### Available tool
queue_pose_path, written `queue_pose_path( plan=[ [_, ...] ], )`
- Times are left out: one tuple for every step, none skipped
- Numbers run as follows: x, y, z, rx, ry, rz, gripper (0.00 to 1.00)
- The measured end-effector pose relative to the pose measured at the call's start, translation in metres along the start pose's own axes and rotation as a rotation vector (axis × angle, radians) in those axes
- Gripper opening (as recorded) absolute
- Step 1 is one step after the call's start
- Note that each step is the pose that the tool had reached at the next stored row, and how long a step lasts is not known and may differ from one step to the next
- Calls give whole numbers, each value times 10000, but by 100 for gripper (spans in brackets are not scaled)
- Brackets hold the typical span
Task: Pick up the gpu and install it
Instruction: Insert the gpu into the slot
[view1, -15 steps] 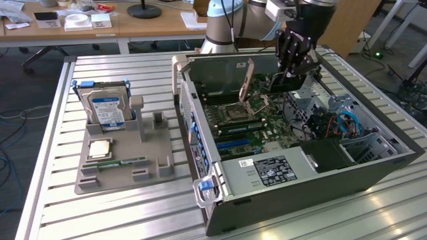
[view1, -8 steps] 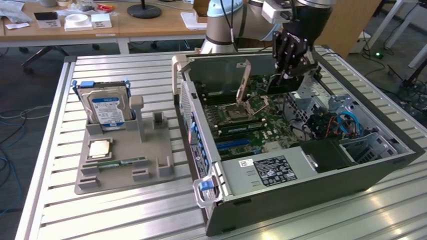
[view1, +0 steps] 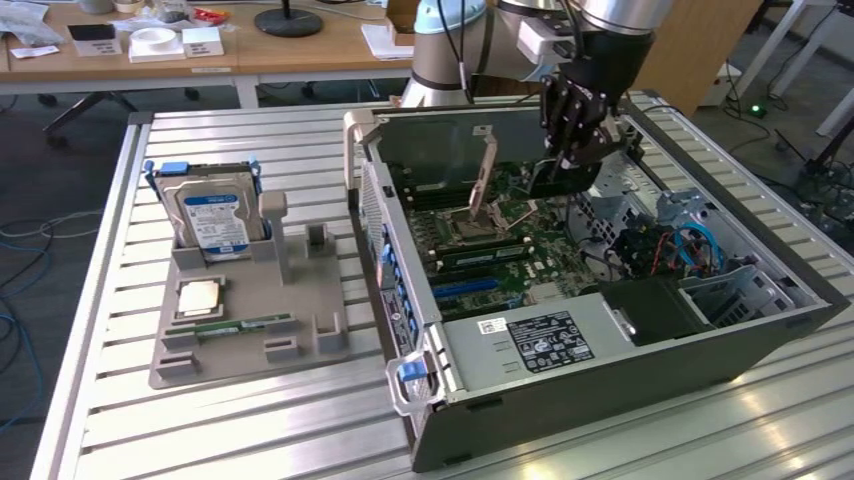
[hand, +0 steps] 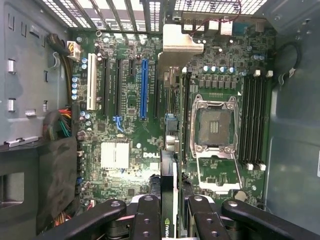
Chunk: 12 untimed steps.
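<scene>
My gripper (view1: 577, 160) hangs inside the open computer case (view1: 441, 300), above the motherboard (view1: 487, 250). It is shut on the gpu (view1: 550, 180), which is carried edge-down, with its silver end bracket (view1: 485, 178) pointing toward the case's rear wall. In the wrist view the gpu (hand: 169, 185) appears edge-on between the black fingers (hand: 147, 215), and my gripper (hand: 170, 220) clamps it on both faces. The card's silver bracket (hand: 181, 44) lies at its far end. The card floats over the board between the blue slot (hand: 144, 90) and the CPU socket (hand: 215, 125).
On the exterior view's left, a grey holder (view1: 247, 330) carries a hard drive (view1: 214, 215) standing upright, a small chip (view1: 200, 297) and a memory stick (view1: 247, 323). Case walls, a power supply (view1: 541, 340) and cables (view1: 667, 250) surround the board. Desks stand behind.
</scene>
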<state>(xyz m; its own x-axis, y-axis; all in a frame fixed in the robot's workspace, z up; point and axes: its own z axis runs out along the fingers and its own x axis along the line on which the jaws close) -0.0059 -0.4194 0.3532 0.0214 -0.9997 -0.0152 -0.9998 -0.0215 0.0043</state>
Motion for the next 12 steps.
queue_pose_path(
  plan=[
    [0, 0, 1, 0, 0, 0, 26],
    [0, 0, 1, -1, 0, -1, 26],
    [0, 1, 2, 0, -1, 0, 26],
    [0, 4, 6, 1, -4, 2, 26],
    [0, 9, 12, 2, -6, 2, 26],
    [0, 19, 18, 2, -5, 0, 26],
    [0, 31, 25, 1, -2, 1, 26],
    [0, 43, 34, 1, -3, 0, 26],
    [-1, 53, 42, 0, -3, 1, 26],
    [-1, 61, 48, 0, -2, 4, 26],
    [-1, 67, 52, 0, -1, 10, 26],
    [-1, 71, 55, 0, 0, 16, 26]
  ],
)
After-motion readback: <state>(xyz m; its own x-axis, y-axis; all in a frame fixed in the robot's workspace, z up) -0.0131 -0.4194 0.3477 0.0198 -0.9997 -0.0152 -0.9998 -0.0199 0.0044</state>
